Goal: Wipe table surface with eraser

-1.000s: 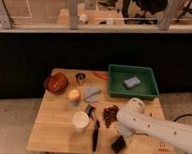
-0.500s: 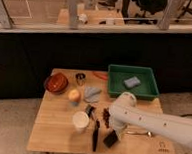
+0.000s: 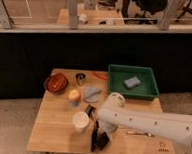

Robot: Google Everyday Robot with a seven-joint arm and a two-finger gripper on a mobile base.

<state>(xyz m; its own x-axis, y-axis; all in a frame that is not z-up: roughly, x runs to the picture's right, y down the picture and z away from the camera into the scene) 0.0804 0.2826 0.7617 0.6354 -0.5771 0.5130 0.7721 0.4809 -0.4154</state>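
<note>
The table surface [image 3: 55, 133] is a light-brown wooden top. My white arm reaches in from the right across its front half. The gripper [image 3: 104, 134] points down at the front middle, shut on the eraser [image 3: 103, 141], a small black block pressed on the wood. The long black-handled tool [image 3: 94, 135] lies just left of the eraser. The white cup [image 3: 80, 121] stands further left.
A green tray [image 3: 148, 90] at the back right holds a grey-blue sponge [image 3: 131, 83]. A red bowl [image 3: 56, 82], a metal cup [image 3: 80, 79], an orange fruit [image 3: 74, 95] and a grey cloth [image 3: 92, 95] sit behind. A thin silver utensil [image 3: 137, 133] lies under the arm.
The arm has swept to the left over the front of the table, and the eraser has slid left with the gripper, closer to the black-handled tool.
</note>
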